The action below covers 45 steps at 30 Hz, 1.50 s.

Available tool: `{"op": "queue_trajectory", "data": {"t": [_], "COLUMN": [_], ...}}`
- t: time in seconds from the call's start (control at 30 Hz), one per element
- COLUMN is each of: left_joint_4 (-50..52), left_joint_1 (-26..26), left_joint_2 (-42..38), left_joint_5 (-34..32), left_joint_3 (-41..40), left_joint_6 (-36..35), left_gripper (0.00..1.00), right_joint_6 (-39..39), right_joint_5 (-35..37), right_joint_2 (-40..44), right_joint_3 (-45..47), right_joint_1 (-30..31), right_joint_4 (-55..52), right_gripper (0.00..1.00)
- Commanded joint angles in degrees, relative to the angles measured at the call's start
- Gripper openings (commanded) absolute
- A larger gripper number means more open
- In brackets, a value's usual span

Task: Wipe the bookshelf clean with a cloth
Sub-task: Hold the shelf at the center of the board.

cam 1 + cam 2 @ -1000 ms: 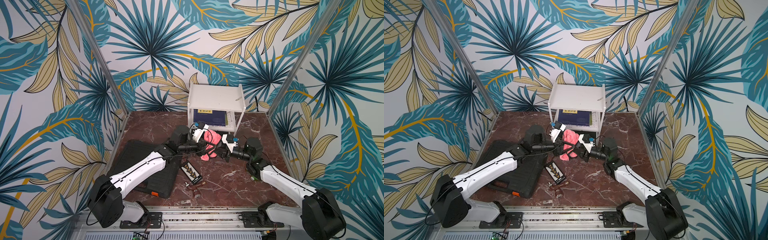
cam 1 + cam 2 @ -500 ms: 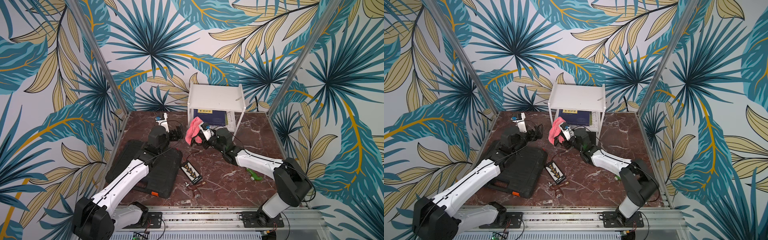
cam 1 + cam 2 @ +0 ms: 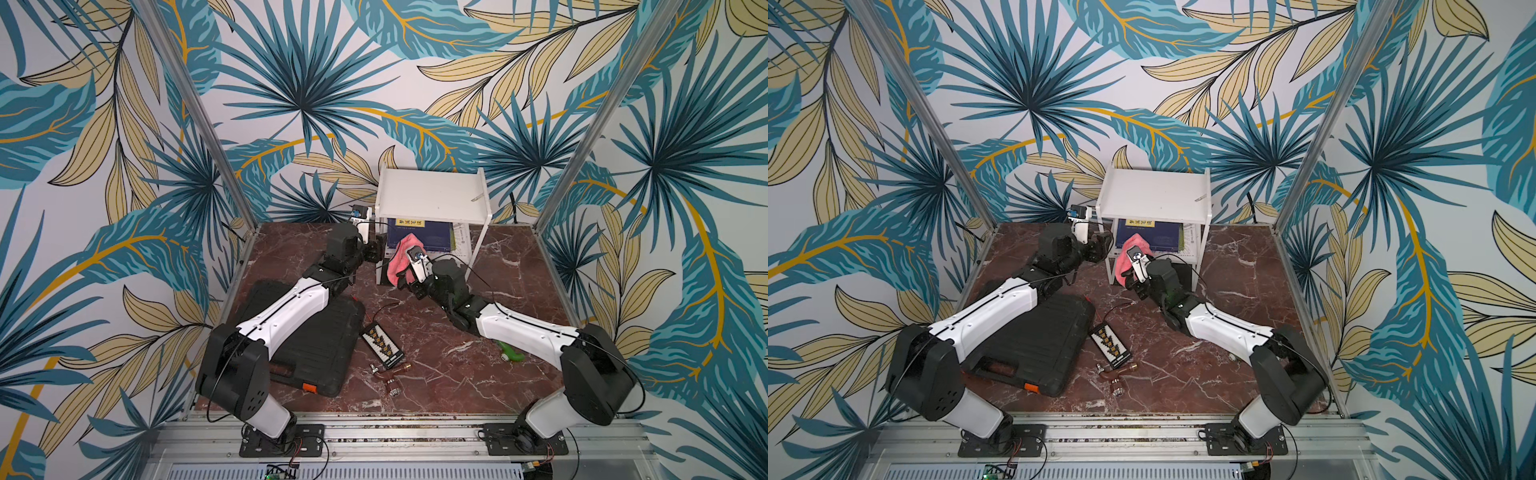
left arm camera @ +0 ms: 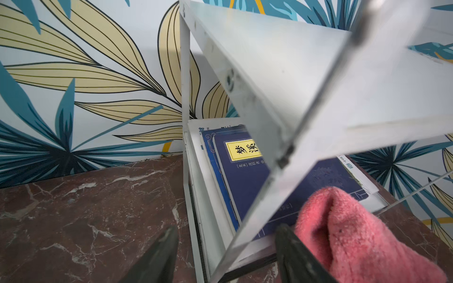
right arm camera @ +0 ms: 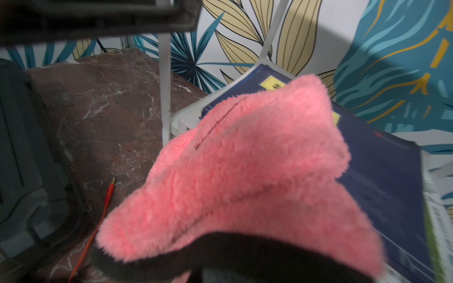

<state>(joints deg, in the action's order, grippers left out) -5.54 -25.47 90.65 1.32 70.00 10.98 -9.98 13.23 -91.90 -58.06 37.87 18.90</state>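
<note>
The white bookshelf (image 3: 432,195) (image 3: 1154,191) stands against the back wall, its top shelf bare. The pink cloth (image 3: 399,259) (image 3: 1128,253) hangs bunched in front of the lower tier's left front corner. My right gripper (image 3: 404,281) (image 3: 1130,279) is shut on the cloth (image 5: 245,171), which covers its fingers. My left gripper (image 3: 376,253) (image 3: 1102,245) is open at the bookshelf's left front corner. In the left wrist view its fingertips (image 4: 224,227) straddle the lower tier's corner and front leg of the bookshelf (image 4: 318,73), with the cloth (image 4: 355,232) just beside one finger.
Blue books (image 3: 419,237) lie on the lower tier. A black ribbed case (image 3: 307,345) lies at front left under my left arm. A small black board (image 3: 382,347), metal fittings (image 3: 390,380) and a red wire (image 5: 107,196) lie mid-table. A green toy (image 3: 509,353) lies under my right arm.
The left gripper let go of the cloth and moved back to the bookshelf's left front corner. The right gripper carried the cloth from mid-table to the lower tier's front.
</note>
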Motion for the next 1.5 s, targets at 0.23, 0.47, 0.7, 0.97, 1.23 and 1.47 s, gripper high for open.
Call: {"op": "queue_trajectory", "data": {"t": [0.23,0.47,0.7,0.97,1.23,1.47], "left_joint_4": [-2.8,1.5,2.0,3.8,6.2,6.9], "left_joint_1": [-0.2,-0.2,-0.1,1.2,1.3,1.7], "left_joint_2": [0.0,-1.4,-3.6,-6.8,-6.7,-8.2], "left_joint_5": [0.7,1.8,0.9,-1.3,-2.5,-4.5], "left_joint_3": [-0.3,-0.7,-2.8,-4.1,-3.5,-5.2], "left_joint_6": [-1.8,-3.9,-4.7,-6.0,-6.1,-7.4], "left_gripper": [0.27,0.00,0.00,0.00,0.00,0.00], "right_joint_6": [-2.2,-1.2,6.4,3.4,13.0,18.0], "right_joint_5": [15.7,-5.7,6.7,3.4,-6.6,-10.8], "right_joint_2": [9.5,7.2,-4.1,19.7,38.4,18.1], "right_joint_3": [9.4,3.8,-9.9,12.3,15.9,16.5], "right_joint_1": [-6.0,-1.6,1.5,-14.1,-26.0,-26.9], "right_joint_4": [-7.6,-8.5,-7.2,-20.2,-12.8,-8.6], "right_gripper": [0.00,0.00,0.00,0.00,0.00,0.00]}}
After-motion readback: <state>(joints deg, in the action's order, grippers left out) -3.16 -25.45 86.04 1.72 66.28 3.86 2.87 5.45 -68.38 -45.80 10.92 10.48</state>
